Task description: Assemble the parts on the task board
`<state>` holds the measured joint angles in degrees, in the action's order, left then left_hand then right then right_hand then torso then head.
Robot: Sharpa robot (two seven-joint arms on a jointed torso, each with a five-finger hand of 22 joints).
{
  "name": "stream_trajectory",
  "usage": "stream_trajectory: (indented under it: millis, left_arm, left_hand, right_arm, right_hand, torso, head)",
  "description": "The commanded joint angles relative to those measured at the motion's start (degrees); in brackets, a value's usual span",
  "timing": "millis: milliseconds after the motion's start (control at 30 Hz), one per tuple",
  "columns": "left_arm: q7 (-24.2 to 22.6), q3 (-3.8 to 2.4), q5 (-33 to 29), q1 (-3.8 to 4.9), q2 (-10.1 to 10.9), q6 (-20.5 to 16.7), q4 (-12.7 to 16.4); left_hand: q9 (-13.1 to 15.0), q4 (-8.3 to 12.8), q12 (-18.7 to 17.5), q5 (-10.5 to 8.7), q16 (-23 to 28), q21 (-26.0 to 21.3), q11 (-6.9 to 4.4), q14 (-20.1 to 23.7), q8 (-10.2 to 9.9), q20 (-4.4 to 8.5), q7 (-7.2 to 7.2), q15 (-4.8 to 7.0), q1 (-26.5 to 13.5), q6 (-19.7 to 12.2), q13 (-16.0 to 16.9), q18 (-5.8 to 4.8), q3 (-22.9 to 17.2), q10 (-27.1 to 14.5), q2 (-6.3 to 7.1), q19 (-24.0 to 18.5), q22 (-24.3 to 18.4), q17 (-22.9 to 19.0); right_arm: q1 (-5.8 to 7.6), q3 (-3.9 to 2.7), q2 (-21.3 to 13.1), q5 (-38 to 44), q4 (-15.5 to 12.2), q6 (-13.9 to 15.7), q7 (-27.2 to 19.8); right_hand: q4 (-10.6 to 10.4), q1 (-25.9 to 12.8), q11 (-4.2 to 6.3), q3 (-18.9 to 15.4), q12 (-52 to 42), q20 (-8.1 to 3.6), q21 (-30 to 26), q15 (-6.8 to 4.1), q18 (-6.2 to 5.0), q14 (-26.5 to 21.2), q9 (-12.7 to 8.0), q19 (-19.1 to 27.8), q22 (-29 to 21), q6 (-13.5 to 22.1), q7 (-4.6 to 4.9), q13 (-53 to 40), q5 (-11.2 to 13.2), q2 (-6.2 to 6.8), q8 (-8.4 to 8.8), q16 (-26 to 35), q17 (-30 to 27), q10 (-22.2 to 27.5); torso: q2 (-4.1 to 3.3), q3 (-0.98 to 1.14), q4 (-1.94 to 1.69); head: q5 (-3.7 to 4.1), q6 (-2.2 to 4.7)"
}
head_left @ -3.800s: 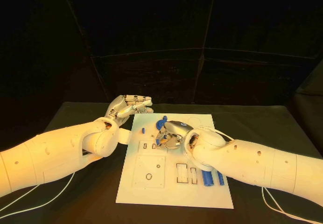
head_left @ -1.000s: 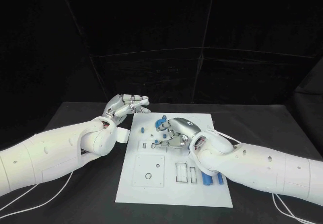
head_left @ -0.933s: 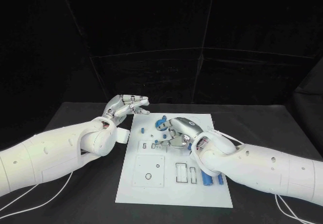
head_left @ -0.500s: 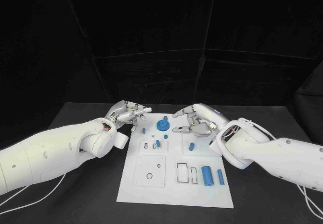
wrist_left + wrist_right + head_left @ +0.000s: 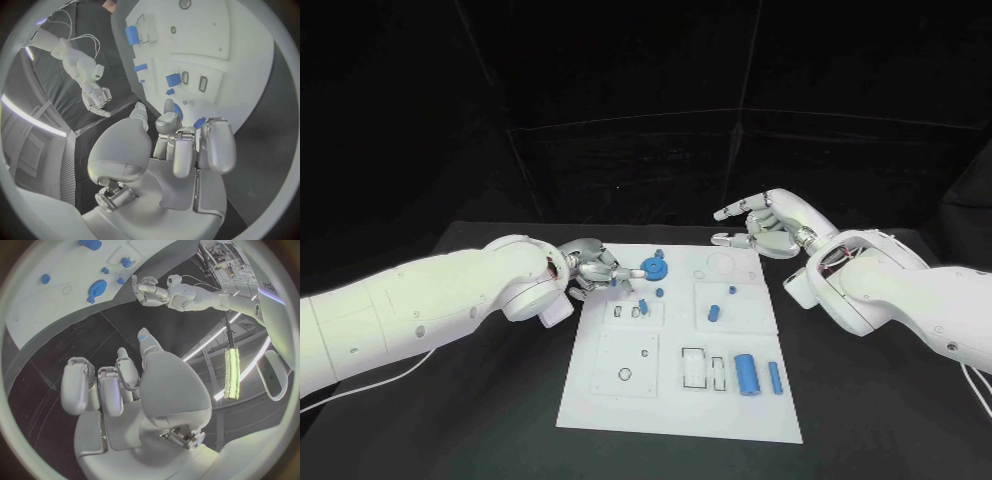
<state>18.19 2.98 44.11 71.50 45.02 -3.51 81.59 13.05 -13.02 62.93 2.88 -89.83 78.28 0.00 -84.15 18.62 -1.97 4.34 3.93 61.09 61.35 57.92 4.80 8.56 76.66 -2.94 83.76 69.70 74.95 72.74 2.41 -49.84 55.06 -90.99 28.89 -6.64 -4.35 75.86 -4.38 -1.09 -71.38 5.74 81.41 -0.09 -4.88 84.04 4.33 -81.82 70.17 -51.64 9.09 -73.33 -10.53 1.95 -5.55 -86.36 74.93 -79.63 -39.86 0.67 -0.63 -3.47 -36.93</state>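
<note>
Black table (image 5: 473, 400) carries the white rectangular task board (image 5: 625, 405). Left hand (image 5: 593, 268), fingers curled and empty, risks knocking the adjacent blue round gear part (image 5: 653, 269). Right hand (image 5: 764, 224) hovers spread, empty.

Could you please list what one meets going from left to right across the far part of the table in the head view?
Silver left hand at the board's left edge → round blue gear-like part on the white task board → small blue peg → silver right hand, raised past the board's right corner.

task board (image 5: 632, 385) white | parts (image 5: 746, 374) blue | table (image 5: 877, 420) black | hands (image 5: 769, 222) silver
</note>
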Motion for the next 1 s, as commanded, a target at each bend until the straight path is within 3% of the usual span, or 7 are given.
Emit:
stream_trajectory:
  millis: [33,133,233,367,533,700,1000]
  left_arm:
    - [8.75,-0.03,8.21,0.35,-1.08,5.18,-0.36]
    - [9.83,-0.02,9.95,0.59,-2.71,5.94,-0.81]
    - [10.33,0.0,10.9,0.74,-3.94,6.52,-1.25]
    - [10.75,0.08,11.79,1.03,-5.55,7.6,-2.01]
    - [11.01,0.78,12.37,1.7,-6.93,8.63,-2.68]
    - [11.24,1.26,12.62,2.17,-8.07,9.93,-3.79]
    - [11.57,1.72,12.98,2.68,-8.8,12.47,-4.96]
  left_hand:
    - [2.06,-1.63,1.91,-0.15,-0.17,0.77,-0.69,-5.85,2.9,0.18,-0.7,0.45,1.07,-0.22,1.84,-1.18,1.22,0.11,-0.13,0.61,0.99,15.05]
    - [4.96,-3.24,3.13,-0.17,-0.17,1.31,-1.13,-5.85,6.46,0.45,-1.07,0.77,1.68,-1.49,2.96,-1.23,3.1,0.17,-0.04,0.41,1.66,15.05]
    - [7.24,-3.51,3.76,-0.17,-0.17,1.63,-1.33,-5.85,9.07,0.65,-1.42,0.98,1.65,-2.63,3.53,-1.26,4.43,0.28,-0.24,0.33,2.09,15.05]
    - [9.75,-3.49,4.11,-0.18,-0.17,1.95,-1.48,-5.85,11.76,0.81,-1.62,1.11,1.83,-4.27,3.81,-1.31,5.65,0.27,-0.93,0.27,2.59,15.05]
    - [12.12,-3.49,4.42,-0.18,-0.17,2.23,-1.61,-5.85,14.2,0.89,-1.73,1.19,1.91,-5.9,4.06,-1.36,6.87,0.31,-1.73,0.24,3.06,15.05]
    - [13.35,-3.39,4.62,-0.17,-0.17,2.4,-1.62,-5.85,15.45,0.94,-1.84,1.21,2.33,-6.64,4.23,-1.39,7.28,0.37,-2.36,0.25,3.37,15.05]
    - [14.89,-3.16,4.98,-0.15,-0.17,2.57,-1.73,-5.85,17.03,0.97,-1.99,1.28,3.22,-7.28,4.56,-1.42,7.49,0.56,-3.21,0.26,3.68,15.05]
  right_arm:
    - [0.21,-0.02,-0.03,-2.74,0.21,-0.35,1.03]
    - [0.29,-0.02,0.07,-2.83,0.51,-0.3,1.77]
    - [0.33,-0.02,0.14,-2.85,0.68,-0.31,2.25]
    - [0.37,-0.02,0.17,-2.87,0.82,-0.32,2.73]
    - [0.39,-0.02,0.35,-2.87,0.95,-0.28,3.04]
    - [0.4,-0.01,0.62,-2.88,1.14,-0.33,3.31]
    - [0.4,-0.01,0.79,-2.88,1.41,-0.45,3.73]
  right_hand:
    - [0.07,0.45,0.46,-0.32,-0.2,-0.18,-0.01,-0.4,0.96,3.97,0.06,0.03,-0.07,-0.52,-0.04,0.05,-0.24,-0.07,-0.19,0.27,5.39,0.13]
    - [0.2,0.6,0.53,-0.45,-0.13,-0.24,-0.03,-0.46,0.95,3.94,0.06,0.05,-0.13,-0.68,-0.11,0.13,-0.44,-0.05,-0.26,0.34,5.24,0.15]
    - [0.33,0.79,0.6,-0.53,-0.04,-0.31,-0.06,-0.52,0.94,3.92,0.04,0.08,-0.19,-0.79,-0.16,0.23,-0.9,-0.16,-0.31,0.39,5.16,0.19]
    - [0.42,0.92,0.65,-0.67,0.01,-0.37,-0.08,-0.58,0.93,3.91,0.01,0.09,-0.22,-0.89,-0.21,0.3,-1.47,-0.26,-0.35,0.43,5.11,0.2]
    - [0.55,1.08,0.69,-0.74,0.05,-0.41,-0.09,-0.62,0.93,3.92,-0.01,0.09,-0.22,-0.99,-0.25,0.36,-1.79,-0.3,-0.4,0.43,5.13,0.21]
    - [0.7,1.27,0.74,-0.81,0.06,-0.45,-0.12,-0.66,0.92,3.91,-0.02,0.11,-0.28,-1.09,-0.28,0.38,-2.13,-0.34,-0.44,0.46,5.09,0.2]
    - [0.77,1.34,0.76,-0.9,0.11,-0.49,-0.12,-0.69,0.93,3.9,-0.04,0.11,-0.28,-1.16,-0.31,0.45,-2.56,-0.41,-0.47,0.5,5.01,0.22]
  torso:
    - [0.44,0.34,0.12]
    - [0.49,0.37,0.26]
    - [0.52,0.38,0.23]
    - [0.47,0.31,0.1]
    - [0.32,0.26,0.19]
    - [0.34,0.27,0.16]
    - [0.32,0.11,0.07]
  head:
    - [-0.17,-0.17]
    - [-0.22,-0.2]
    - [-0.09,-0.27]
    - [0.03,-0.29]
    - [-0.03,-0.27]
    - [0.07,-0.51]
    - [0.13,-1.03]
